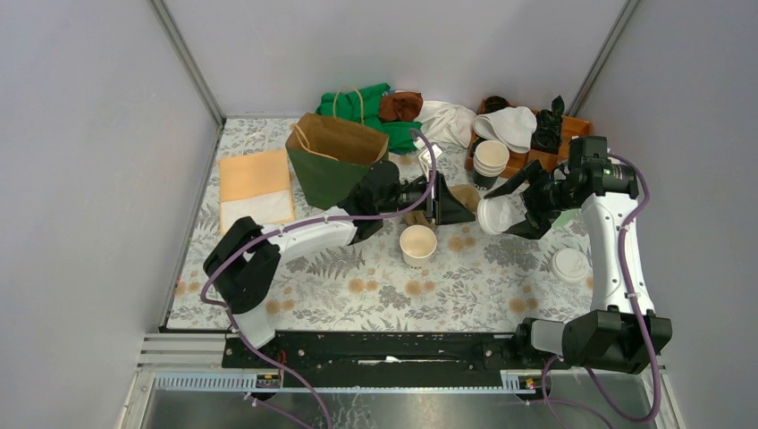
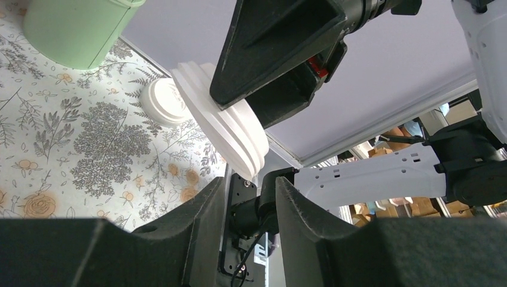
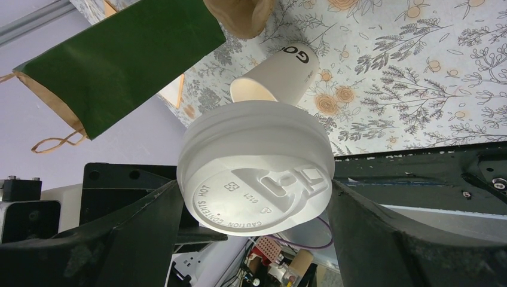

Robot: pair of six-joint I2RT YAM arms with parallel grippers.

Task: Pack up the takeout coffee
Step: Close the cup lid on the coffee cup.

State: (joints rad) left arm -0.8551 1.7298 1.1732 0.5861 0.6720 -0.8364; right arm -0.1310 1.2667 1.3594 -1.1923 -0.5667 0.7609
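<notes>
- Nearest the lens, the right arm (image 1: 615, 234) rises from its base at 5 o'clock, runs toward 12 o'clock, then turns at the wrist toward 9 o'clock
- Spread wide, the right jaws grip the rim of a lone lid, whose top faces the right wrist camera
- Tipped on its side, the lid hangs clear above the counter (image 1: 384, 286), at about 2 o'clock from the counter's middle, between the two wrists
- From its base at 7 o'clock the left arm (image 1: 304, 234) stretches low toward 2 o'clock, ending just short of the held lid
- Partly parted, the left jaws hold nothing and point at the side of the lid
- Upright on the counter, an open paper cup (image 1: 417, 243) stands at 7 o'clock of the left jaws
- Flat at 4 o'clock, a loose lid (image 1: 569, 264) lies just beside the right arm
- Back at 11 o'clock stands a green paper bag (image 1: 335, 161)
</notes>
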